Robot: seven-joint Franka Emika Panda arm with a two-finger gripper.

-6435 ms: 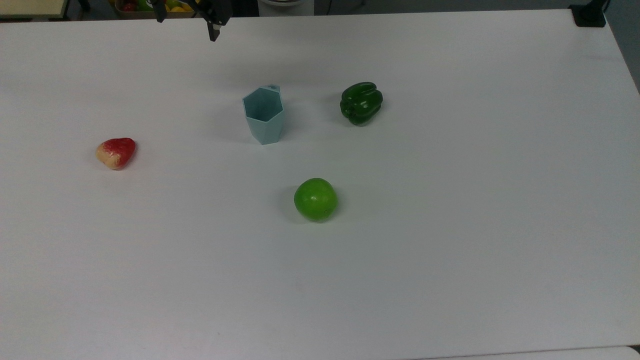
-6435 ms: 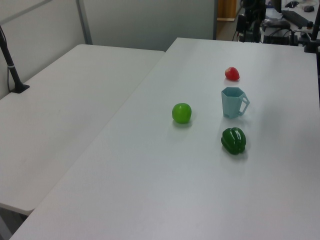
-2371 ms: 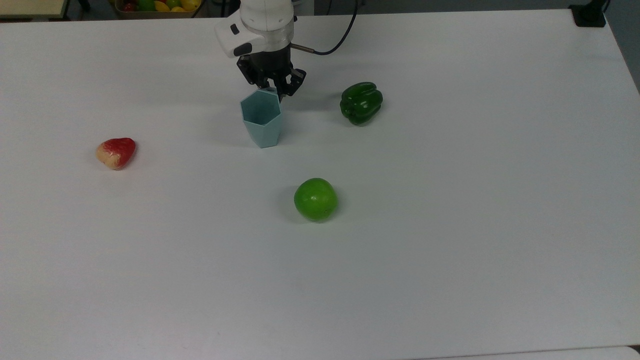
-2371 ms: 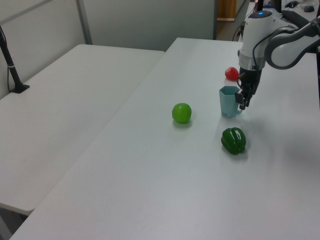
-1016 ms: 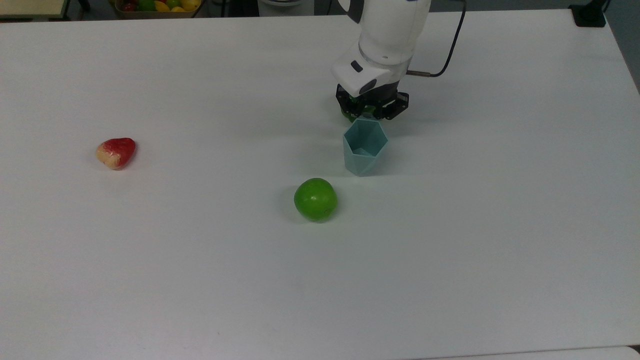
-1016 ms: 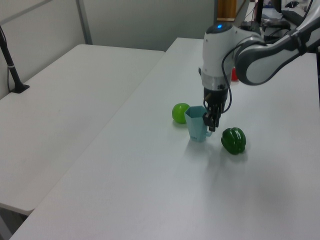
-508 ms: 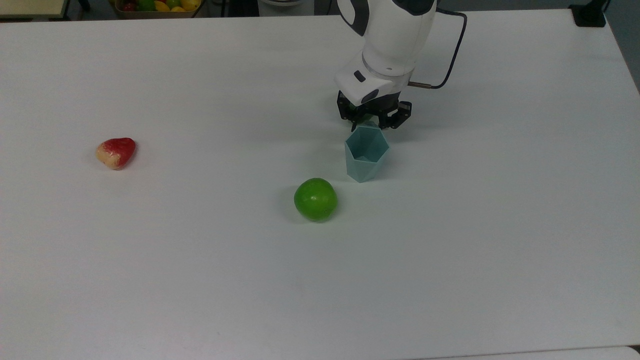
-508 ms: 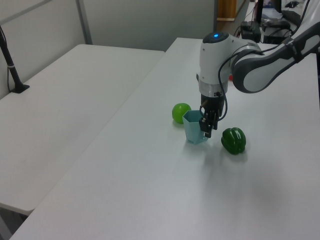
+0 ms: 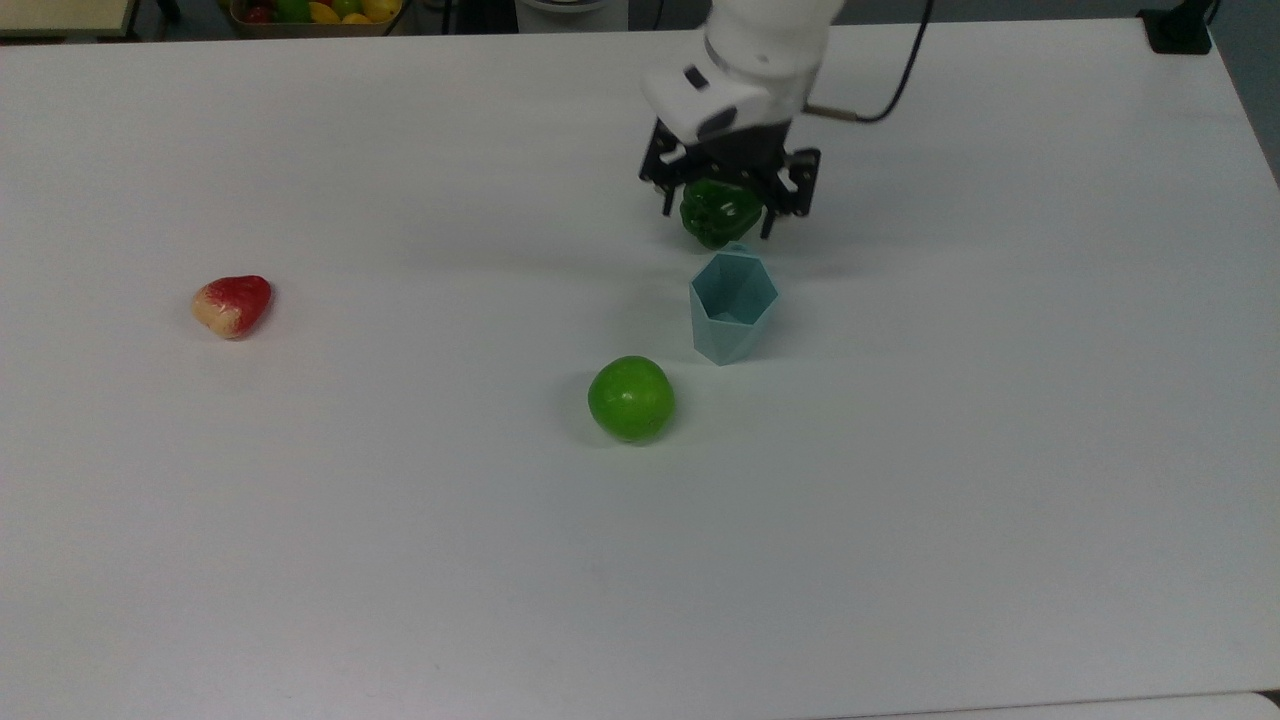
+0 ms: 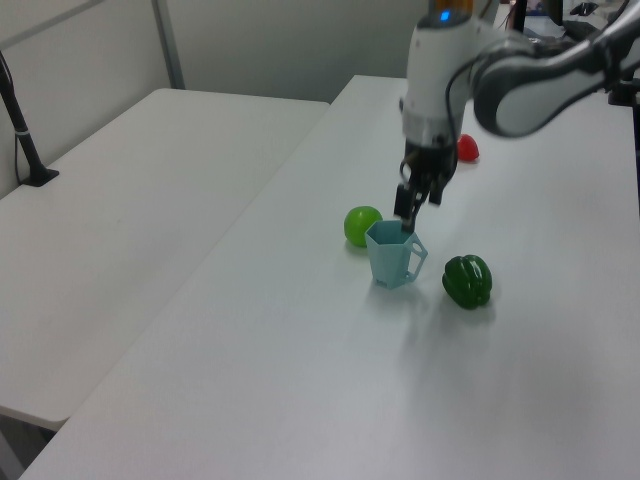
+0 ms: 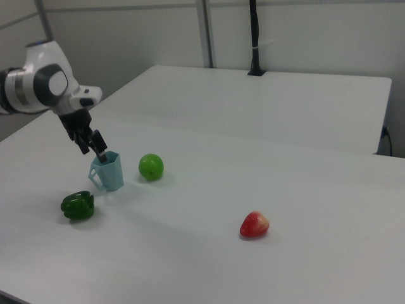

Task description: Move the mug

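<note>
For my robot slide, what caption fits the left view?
Robot gripper hovers above a blue mug standing between a green apple and pepper.

Pale teal mug (image 9: 733,305), green apple (image 9: 631,399)

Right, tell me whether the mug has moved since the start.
Yes. In the top view the mug has shifted to the right: it began left of the green pepper and now stands just below it, near the apple.

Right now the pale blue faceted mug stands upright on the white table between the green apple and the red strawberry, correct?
Not quite. The pale blue faceted mug stands upright on the white table, but between the green apple and the dark green bell pepper, as the top view shows.
</note>
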